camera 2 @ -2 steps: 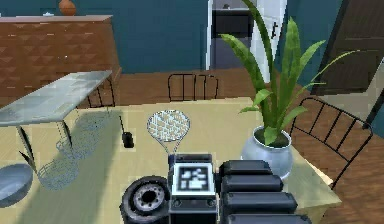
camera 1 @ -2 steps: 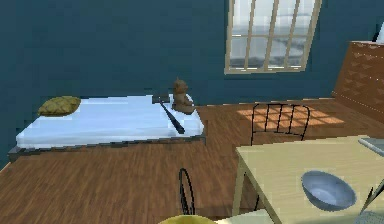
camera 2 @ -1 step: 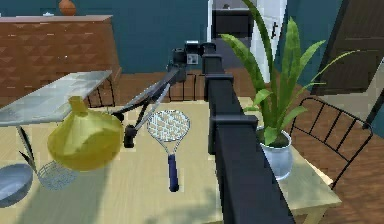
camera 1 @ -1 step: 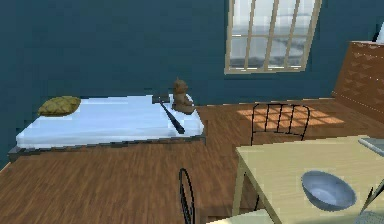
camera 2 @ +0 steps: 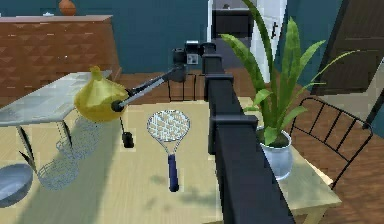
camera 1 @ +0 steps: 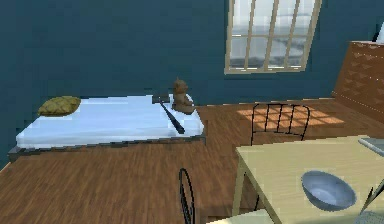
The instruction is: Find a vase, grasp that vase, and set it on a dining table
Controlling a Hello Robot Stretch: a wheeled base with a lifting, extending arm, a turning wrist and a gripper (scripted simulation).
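Forward view: a bed [camera 1: 110, 122] lay at 9 o'clock, with a teddy bear [camera 1: 181, 95] and a bat [camera 1: 172, 117] on its 3 o'clock end. A worktop [camera 1: 280, 165] at 5 o'clock carried a bowl [camera 1: 329, 190].

Arm side view: the pincer [camera 2: 122, 103] held a yellow vase [camera 2: 95, 97], which hung at its tip above the worktop [camera 2: 120, 195], at 10 o'clock from a racket [camera 2: 168, 130]. A potted plant [camera 2: 272, 150] stood at the racket's 3 o'clock, just beyond the arm [camera 2: 235, 150].

Bowl [camera 2: 12, 186] on dining table [camera 2: 110, 196] cut by left edge
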